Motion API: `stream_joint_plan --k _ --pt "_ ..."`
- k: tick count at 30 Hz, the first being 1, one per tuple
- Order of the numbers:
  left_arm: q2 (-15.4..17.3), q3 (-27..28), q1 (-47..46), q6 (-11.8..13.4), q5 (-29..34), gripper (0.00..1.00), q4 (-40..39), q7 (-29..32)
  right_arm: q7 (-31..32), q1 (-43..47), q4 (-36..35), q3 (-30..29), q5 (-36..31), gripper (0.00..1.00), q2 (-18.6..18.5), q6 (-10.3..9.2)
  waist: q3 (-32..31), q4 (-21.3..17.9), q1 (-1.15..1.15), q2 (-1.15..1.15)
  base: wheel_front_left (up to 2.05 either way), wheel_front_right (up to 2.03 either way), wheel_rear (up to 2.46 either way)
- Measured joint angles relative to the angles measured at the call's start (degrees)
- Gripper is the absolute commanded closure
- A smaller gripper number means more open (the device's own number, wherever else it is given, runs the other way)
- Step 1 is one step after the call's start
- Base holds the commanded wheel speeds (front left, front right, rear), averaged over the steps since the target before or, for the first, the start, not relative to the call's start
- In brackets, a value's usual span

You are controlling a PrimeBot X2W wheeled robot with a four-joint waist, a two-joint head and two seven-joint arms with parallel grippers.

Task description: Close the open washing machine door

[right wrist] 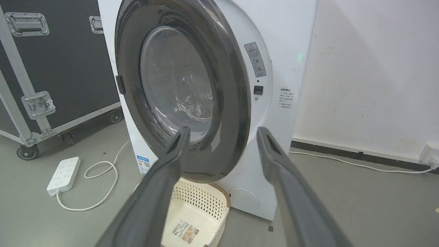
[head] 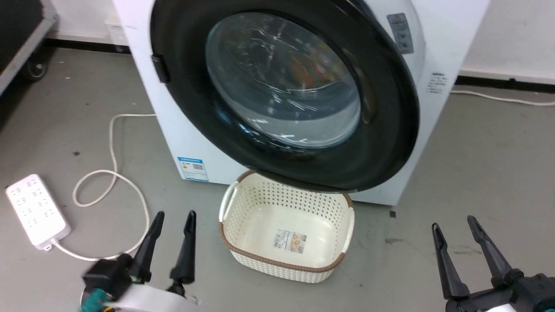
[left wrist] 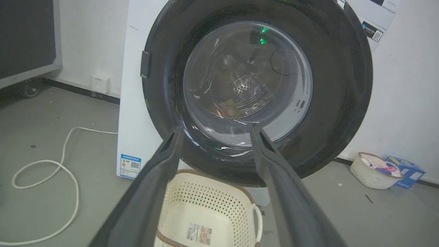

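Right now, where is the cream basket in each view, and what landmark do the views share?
Head view: basket, lower centre, on the floor under the washing machine door.
Left wrist view: basket, bottom centre, cut by the bottom edge.
Right wrist view: basket, bottom centre, below the door's rim.
Shared landmark: blue label, left of the basket in every view.

On grey floor (head: pixel 477 173): cream perforated basket (head: pixel 277 268), brown-trimmed, holding nothing but a label on its bottom. Well to its left, white power strip (head: pixel 37 211) with looping white cable (head: pixel 112 138). Black wheeled flight case (right wrist: pixel 68 58) by the wall.
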Motion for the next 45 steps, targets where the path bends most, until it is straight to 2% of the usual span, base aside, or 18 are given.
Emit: stream_joint_plan --k 2,9,10,11,12,15,18,26,33,38,45 --pt "-0.8 0.1 1.1 1.5 5.9 0.0 -0.2 0.0 0.0 0.2 0.2 0.1 -0.2 0.0 0.0 0.0 -0.3 0.6 0.01 0.0 0.0 0.0 0.0" --pt "-3.5 0.4 3.5 3.3 16.0 0.0 -1.0 0.0 0.0 0.3 1.0 0.0 -1.2 0.0 0.3 0.0 -0.2 1.8 0.01 0.0 0.0 0.0 0.0" --pt "-3.7 0.4 3.5 3.4 17.2 0.0 -1.4 0.0 0.0 0.4 1.5 0.0 -1.2 0.1 0.4 0.0 0.0 2.0 0.01 0.0 0.0 0.0 0.0" --pt "-4.0 0.4 3.5 3.4 18.1 0.0 -1.6 0.0 0.0 0.4 1.9 0.0 -1.2 0.57 0.5 0.0 0.2 2.1 0.01 0.0 0.0 0.0 0.0" --pt "-4.4 0.5 3.5 3.3 18.7 0.0 -1.9 0.0 0.0 0.3 2.2 -0.1 -1.2 1.0 0.5 0.0 0.5 2.2 0.01 0.0 0.0 0.0 0.0" --pt "-5.4 0.6 3.5 2.9 20.6 0.0 -2.3 0.0 0.0 0.0 2.8 0.9 -1.1 1.0 0.0 0.0 1.7 2.6 0.02 0.0 0.0 0.0 0.0" --pt "-6.0 0.8 3.3 2.8 21.9 0.0 -2.6 0.0 0.0 -2.1 3.5 3.3 -0.5 1.0 -2.2 0.0 3.6 2.9 0.02 0.0 0.0 0.0 0.0" --pt "-8.4 0.3 0.3 2.8 24.6 0.0 -4.0 0.0 2.5 -17.0 6.8 9.4 5.1 1.0 -14.0 0.0 10.6 4.4 0.03 0.0 0.0 0.0 0.0" --pt "-9.7 -0.7 -1.9 4.2 25.5 0.0 -5.6 0.0 4.6 -30.3 13.0 12.5 10.2 1.0 -24.2 0.0 17.1 6.9 0.04 0.0 0.0 0.0 0.0" --pt "-10.1 -0.8 -2.0 5.0 25.6 0.0 -6.9 0.0 4.4 -37.3 18.6 15.5 13.3 1.0 -27.1 0.14 20.0 8.6 0.03 0.0 0.0 0.0 0.0" --pt "-10.3 -1.6 -3.2 5.5 26.0 0.0 -7.9 0.0 4.4 -46.4 24.9 16.5 18.1 1.0 -29.0 0.14 22.7 9.7 0.03 0.0 0.0 0.0 0.0"
